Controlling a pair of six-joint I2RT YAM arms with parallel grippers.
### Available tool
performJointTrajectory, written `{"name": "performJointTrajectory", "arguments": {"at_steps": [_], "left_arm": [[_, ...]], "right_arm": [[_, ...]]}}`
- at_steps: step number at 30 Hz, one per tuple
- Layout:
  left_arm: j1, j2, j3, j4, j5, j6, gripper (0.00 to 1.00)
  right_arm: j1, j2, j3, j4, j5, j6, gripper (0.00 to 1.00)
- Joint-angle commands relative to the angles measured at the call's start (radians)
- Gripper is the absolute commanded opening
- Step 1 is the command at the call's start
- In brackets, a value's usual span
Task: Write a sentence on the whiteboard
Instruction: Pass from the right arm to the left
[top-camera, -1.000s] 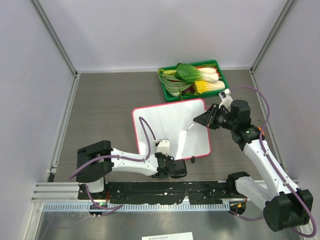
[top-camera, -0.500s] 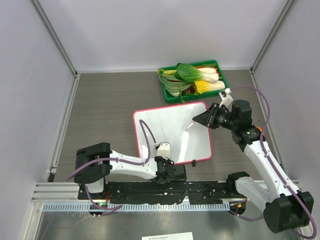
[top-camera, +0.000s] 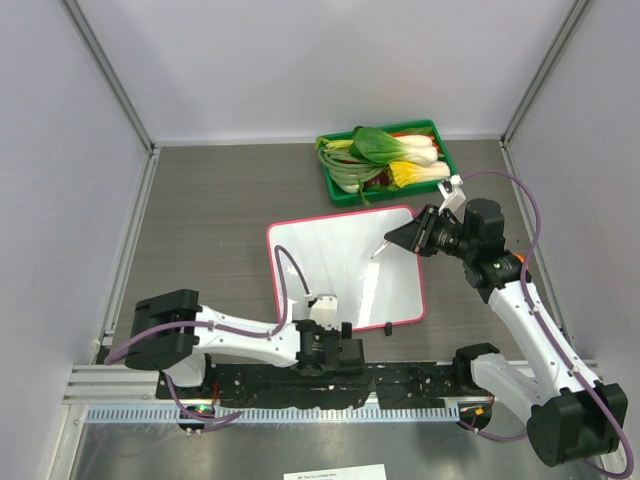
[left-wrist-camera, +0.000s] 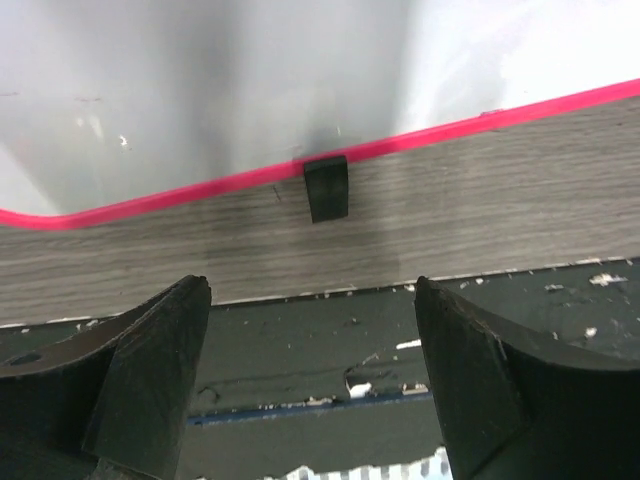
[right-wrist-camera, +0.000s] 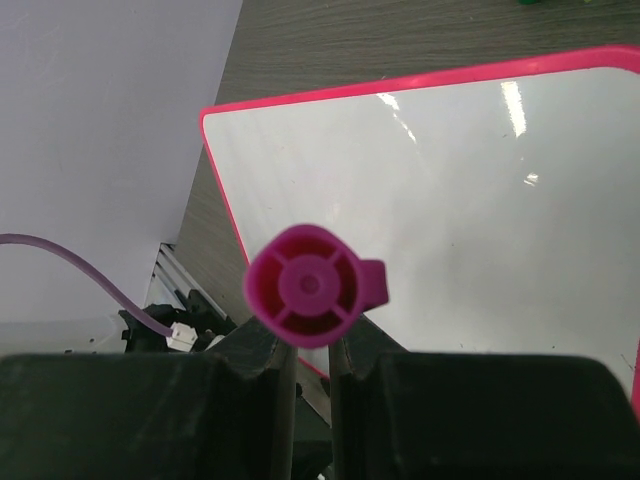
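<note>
The whiteboard (top-camera: 340, 265), white with a pink-red frame, lies flat mid-table. My left gripper (top-camera: 340, 347) sits just off its near edge and is open and empty. In the left wrist view its jaws (left-wrist-camera: 312, 290) stand wide apart over the black base rail, short of the board's pink edge (left-wrist-camera: 200, 188) and a black foot (left-wrist-camera: 326, 188). My right gripper (top-camera: 402, 240) hangs over the board's right side, shut on a marker (top-camera: 382, 248) that points down-left at the board. In the right wrist view the marker's magenta end (right-wrist-camera: 312, 285) sticks up between the shut fingers, above the whiteboard (right-wrist-camera: 470, 190).
A green tray (top-camera: 338, 192) of bok choy and other vegetables stands behind the board at the back right. Grey walls enclose the table on three sides. The black base rail (top-camera: 420, 378) runs along the near edge.
My left gripper has opened, let go of the board's near edge and drawn back a little toward the rail. The board has shifted slightly. The right gripper still holds the marker over it.
</note>
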Motion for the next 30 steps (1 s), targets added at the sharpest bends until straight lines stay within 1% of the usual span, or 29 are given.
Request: {"name": "performJointTrajectory", "arguments": {"at_steps": [1,3,4,6,7,10,12,13,16,19,22,25,26,30], "left_arm": [[-0.007,-0.102,0.01,-0.06,-0.027,0.063,0.87],[-0.007,-0.139,0.027,-0.08,-0.061,0.106,0.9],[-0.006,-0.157,0.036,-0.091,-0.085,0.131,0.93],[0.017,-0.195,0.058,-0.091,-0.11,0.195,0.95],[0.034,-0.215,0.067,-0.086,-0.114,0.229,0.98],[0.109,-0.272,0.076,0.018,-0.081,0.388,0.99],[0.181,-0.312,0.075,0.116,-0.012,0.503,0.98],[0.235,-0.335,0.07,0.165,0.022,0.557,0.98],[0.347,-0.398,0.055,0.303,0.147,0.692,0.98],[0.479,-0.462,0.055,0.383,0.304,0.773,0.98],[0.606,-0.516,0.059,0.403,0.408,0.826,0.99],[0.741,-0.577,0.059,0.388,0.497,0.842,1.0],[0.79,-0.599,0.053,0.386,0.561,0.849,1.0],[1.002,-0.677,0.012,0.374,0.729,0.836,1.0]], "right_arm": [[0.0,-0.028,0.06,0.019,0.013,-0.023,0.01],[-0.002,-0.031,0.069,0.013,0.022,-0.034,0.01],[-0.002,-0.028,0.072,0.009,0.024,-0.037,0.01],[0.001,-0.028,0.081,0.002,0.027,-0.039,0.01],[0.0,-0.026,0.083,0.0,0.027,-0.039,0.01],[0.004,-0.026,0.086,0.002,0.025,-0.04,0.01],[0.006,-0.027,0.09,-0.001,0.025,-0.037,0.01],[0.01,-0.029,0.09,0.0,0.024,-0.031,0.01],[0.012,-0.032,0.09,0.005,0.019,-0.028,0.01],[0.013,-0.04,0.092,0.011,0.005,-0.013,0.01],[0.021,-0.046,0.089,0.034,-0.005,-0.005,0.01],[0.032,-0.047,0.089,0.045,-0.005,0.007,0.01],[0.035,-0.046,0.084,0.061,-0.004,0.012,0.01],[0.072,-0.028,0.087,0.094,0.013,0.024,0.01]]}}
